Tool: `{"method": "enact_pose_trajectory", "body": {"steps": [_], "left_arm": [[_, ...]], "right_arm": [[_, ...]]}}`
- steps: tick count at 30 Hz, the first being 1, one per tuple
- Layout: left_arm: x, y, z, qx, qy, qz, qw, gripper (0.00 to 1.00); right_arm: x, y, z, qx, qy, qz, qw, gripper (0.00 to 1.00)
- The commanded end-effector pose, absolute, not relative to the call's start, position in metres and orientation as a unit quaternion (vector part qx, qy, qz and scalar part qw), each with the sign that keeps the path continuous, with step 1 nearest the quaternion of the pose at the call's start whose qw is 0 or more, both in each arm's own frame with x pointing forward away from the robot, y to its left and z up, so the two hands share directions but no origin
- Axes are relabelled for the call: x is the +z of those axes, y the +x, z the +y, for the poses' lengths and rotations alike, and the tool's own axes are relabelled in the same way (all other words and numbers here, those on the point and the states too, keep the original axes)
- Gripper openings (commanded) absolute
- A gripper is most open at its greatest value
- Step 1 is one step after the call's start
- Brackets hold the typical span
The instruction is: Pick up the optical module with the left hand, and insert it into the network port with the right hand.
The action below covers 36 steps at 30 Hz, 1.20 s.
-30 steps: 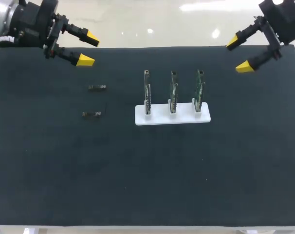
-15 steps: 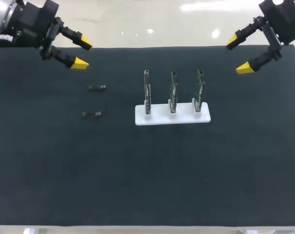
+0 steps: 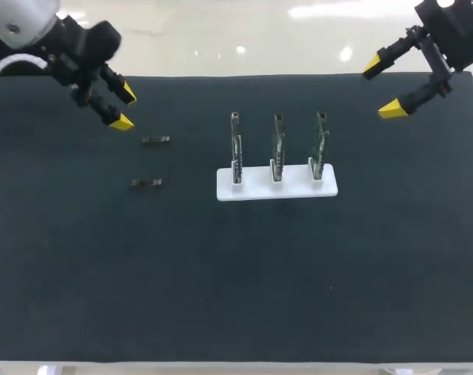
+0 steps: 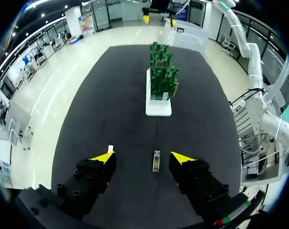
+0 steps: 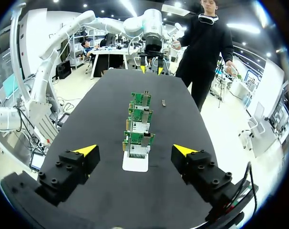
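Observation:
Two small dark optical modules lie on the black mat, one farther back [image 3: 156, 140] and one nearer [image 3: 146, 183]. My left gripper [image 3: 121, 107] hangs open just left of the far module, above the mat. In the left wrist view one module [image 4: 156, 161] lies on the mat ahead of and between the open fingers [image 4: 143, 157], touching neither; the other [image 4: 110, 149] peeks past one fingertip. Three upright green port boards [image 3: 277, 144] stand in a white holder [image 3: 252, 189]. My right gripper [image 3: 382, 88] is open at the back right corner, with the boards [image 5: 139, 129] ahead of it [image 5: 135, 150].
The black mat [image 3: 236, 281] covers the whole table. The white holder [image 5: 136, 164] with its boards is the only tall obstacle, in the middle. From the right wrist, my left gripper [image 5: 151, 70] shows beyond the boards.
My left gripper has tipped downward and come lower and nearer to the far module. The right arm, modules and boards have not moved.

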<state>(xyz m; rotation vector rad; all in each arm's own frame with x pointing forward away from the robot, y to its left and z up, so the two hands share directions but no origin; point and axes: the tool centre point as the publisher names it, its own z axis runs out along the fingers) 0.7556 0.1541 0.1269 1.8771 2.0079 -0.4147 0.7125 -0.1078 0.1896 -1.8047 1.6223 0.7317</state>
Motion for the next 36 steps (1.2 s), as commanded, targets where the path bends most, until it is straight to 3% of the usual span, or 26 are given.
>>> {"method": "enact_pose_trajectory", "body": {"steps": [1, 9, 27, 36], "left_arm": [[0.119, 0.755, 0.146, -0.069, 0.667, 0.731, 0.124, 1.0], [0.103, 0.745, 0.148, -0.008, 0.662, 0.746, 0.073, 1.0], [0.103, 0.745, 0.148, -0.008, 0.662, 0.746, 0.073, 1.0], [0.088, 0.748, 0.157, -0.01, 0.675, 0.737, 0.027, 1.0]], "right_arm": [[0.19, 0.713, -0.108, 0.276, -0.679, 0.611, 0.299, 1.0], [0.19, 0.713, -0.108, 0.276, -0.679, 0.611, 0.299, 1.0], [0.19, 0.713, -0.108, 0.276, -0.679, 0.611, 0.299, 1.0], [0.19, 0.713, -0.108, 0.276, -0.679, 0.611, 0.299, 1.0]]}}
